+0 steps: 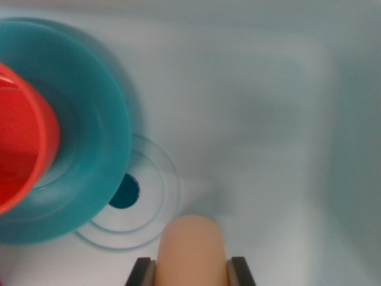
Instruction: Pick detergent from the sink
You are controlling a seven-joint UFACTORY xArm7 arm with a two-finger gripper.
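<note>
In the wrist view I look down into a pale sink [262, 107]. A peach-coloured rounded bottle, the detergent [191, 247], stands at the bottom centre of the view. My gripper [191, 271] has its two dark fingers [140, 273] pressed against both sides of the bottle, shut on it. The bottle's lower part and the fingertips are cut off by the frame's bottom edge.
A teal bowl [89, 149] fills the wrist view's left, with a red cup [21, 137] inside it. The sink drain [125, 193] sits just beside the bowl's rim, close to the bottle. The sink wall rises along the right.
</note>
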